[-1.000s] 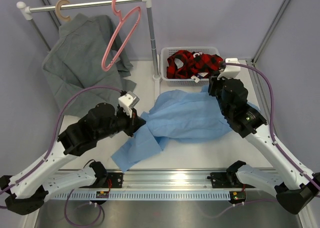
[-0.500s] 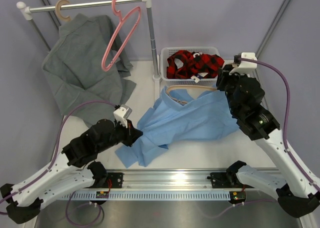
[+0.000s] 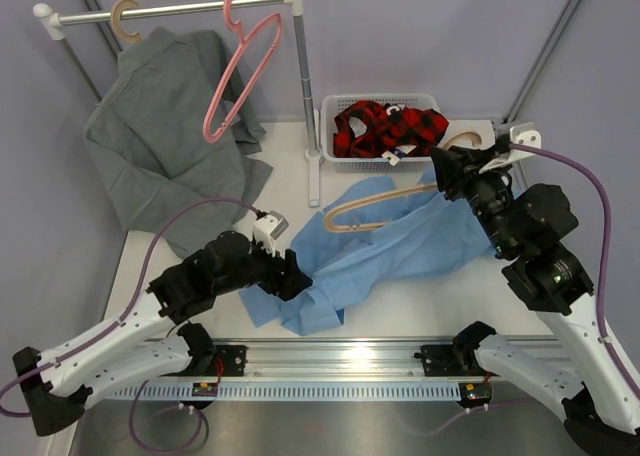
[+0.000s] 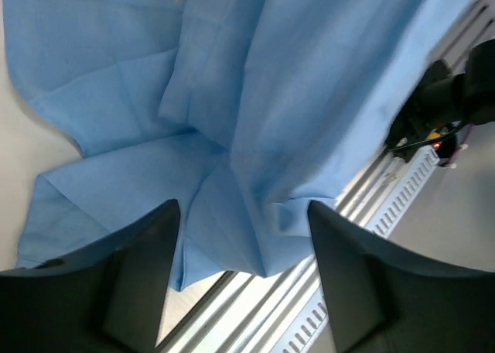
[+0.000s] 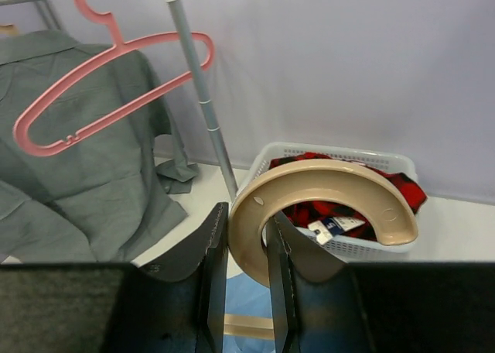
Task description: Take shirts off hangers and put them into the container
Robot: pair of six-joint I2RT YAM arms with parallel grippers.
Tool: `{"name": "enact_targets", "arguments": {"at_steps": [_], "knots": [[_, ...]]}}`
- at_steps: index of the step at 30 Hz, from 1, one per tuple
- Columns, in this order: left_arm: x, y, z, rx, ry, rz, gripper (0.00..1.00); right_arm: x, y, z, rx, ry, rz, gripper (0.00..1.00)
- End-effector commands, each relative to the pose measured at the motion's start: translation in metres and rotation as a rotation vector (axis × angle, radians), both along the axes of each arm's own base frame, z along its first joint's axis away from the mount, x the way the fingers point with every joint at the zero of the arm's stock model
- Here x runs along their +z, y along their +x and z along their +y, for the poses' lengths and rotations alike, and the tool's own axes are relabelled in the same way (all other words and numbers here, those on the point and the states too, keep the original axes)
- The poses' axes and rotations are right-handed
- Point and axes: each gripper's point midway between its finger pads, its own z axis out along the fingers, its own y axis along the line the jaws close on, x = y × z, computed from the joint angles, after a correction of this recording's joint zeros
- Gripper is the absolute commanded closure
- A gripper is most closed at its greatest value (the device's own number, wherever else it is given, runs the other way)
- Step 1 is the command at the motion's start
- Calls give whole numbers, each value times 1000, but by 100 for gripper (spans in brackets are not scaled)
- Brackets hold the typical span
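- Tan plastic sits between the narrow jaws of the right gripper [image 3: 462, 161]: they are closed on the hook of the tan hanger [image 3: 372, 204]. The right wrist view shows the curved hook clamped between the two fingers. I judge the hook is the grip point because it lets the arm draw the frame out of the garment.
- The hanger's triangle is held up over the light blue shirt [image 3: 400, 241], most of it bare. Its end towards the right gripper is hidden by the arm, so I cannot tell whether the frame is fully out.
- The left gripper [image 3: 290, 276] hangs over the shirt's near-left folds with its jaws wide and nothing between them. The left wrist view shows only blue cloth below the spread fingers. It looks placed to pin or take the fabric while the hanger leaves.
- The blue shirt lies crumpled on the table [image 3: 440, 306], near the container [image 3: 335, 106] but wholly outside it.
- The container stands at the far edge beside the rail's post and holds the plaid shirt [image 3: 390, 126], bunched to about rim height.
- The grey shirt [image 3: 165, 126] hangs from the rail [image 3: 180, 8] on the other tan hanger [image 3: 126, 21], not yet removed.
- The pink hanger [image 3: 240, 76] hangs bare on the same rail.
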Motion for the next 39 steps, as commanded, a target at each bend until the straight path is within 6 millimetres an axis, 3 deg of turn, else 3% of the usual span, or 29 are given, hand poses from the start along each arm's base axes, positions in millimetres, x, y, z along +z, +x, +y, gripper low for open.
{"name": "enact_targets", "arguments": {"at_steps": [1, 2, 4, 6, 11, 16, 24, 27, 30, 31, 37, 39], "knots": [[96, -3, -8, -103, -176, -250, 17, -5, -4, 22, 122, -39, -42, 100], [125, -5, -4, -112, -220, -309, 14, -19, -2, 27, 140, -52, -19, 100], [144, -6, -1, -134, -212, -364, 4, -25, -1, 33, 161, -48, -16, 100], [170, -8, -5, -167, -227, -401, 4, -39, 1, 41, 194, -50, 6, 100], [192, -7, -30, -263, -233, -403, 5, -57, 4, 53, 236, -40, 27, 100], [169, 12, -70, -324, -161, -312, 11, -63, 6, 59, 246, -37, 34, 100], [136, 39, -105, -297, -43, -271, 23, -63, 5, 71, 294, -41, 29, 100], [130, 43, -111, -300, -25, -263, 40, -65, 8, 75, 302, -48, 36, 100], [128, 44, -113, -299, -20, -258, 80, -66, 8, 76, 305, -50, 35, 100], [127, 45, -113, -293, -18, -260, 98, -66, 8, 77, 305, -48, 38, 100], [122, 45, -107, -283, -4, -264, 100, -74, 7, 73, 291, -48, 67, 100], [119, 43, -103, -279, 0, -262, 100, -76, 4, 68, 277, -46, 76, 95]]}}
